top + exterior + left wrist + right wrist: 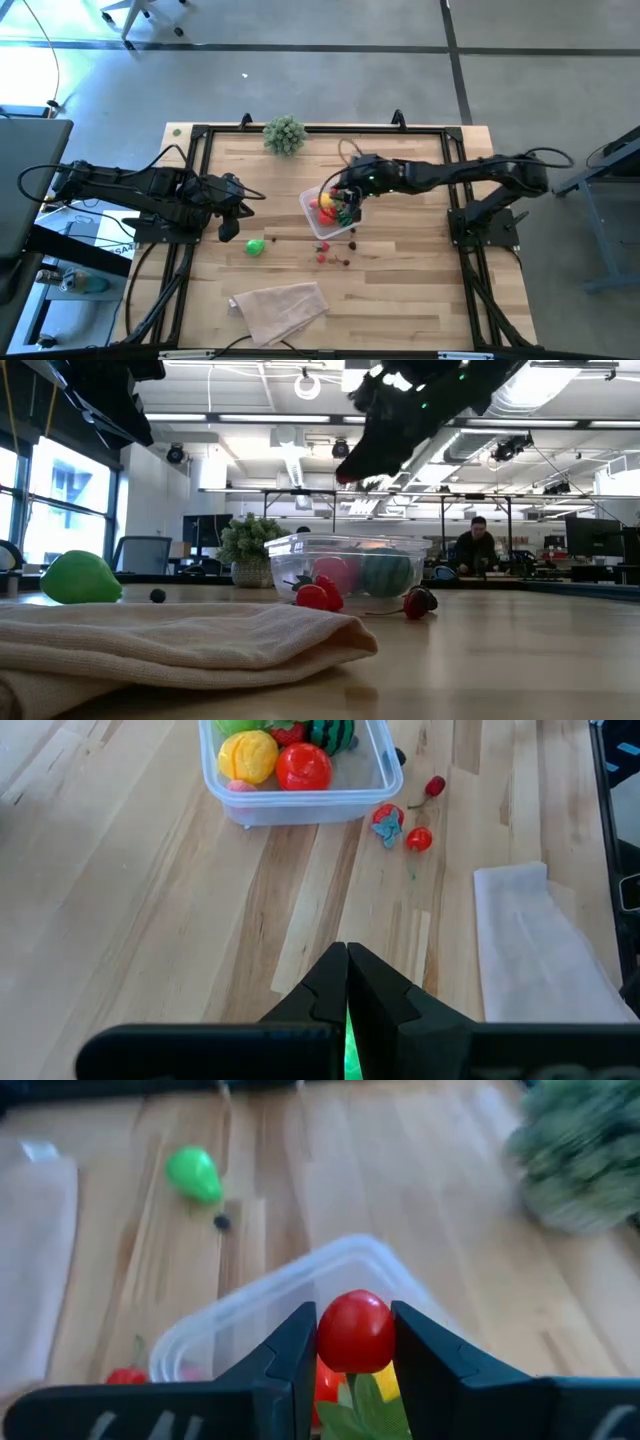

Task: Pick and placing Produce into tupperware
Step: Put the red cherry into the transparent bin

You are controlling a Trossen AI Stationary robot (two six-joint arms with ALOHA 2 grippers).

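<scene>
Wooden surface | my right claw grasps a red tomato above the tupperware | my left claw clenched, empty, well apart | green pear loose.

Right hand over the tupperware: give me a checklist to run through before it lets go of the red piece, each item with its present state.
1. Right hand grips the red round piece between its fingers: ok.
2. Hand sits above the tupperware: ok.
3. Tupperware upright on the table: ok.
4. Room left inside among the produce already there: cannot tell.
5. Left hand shut, away from the tupperware: ok.
6. All produce in: not ok; green piece and small red pieces lie on the table.
</scene>
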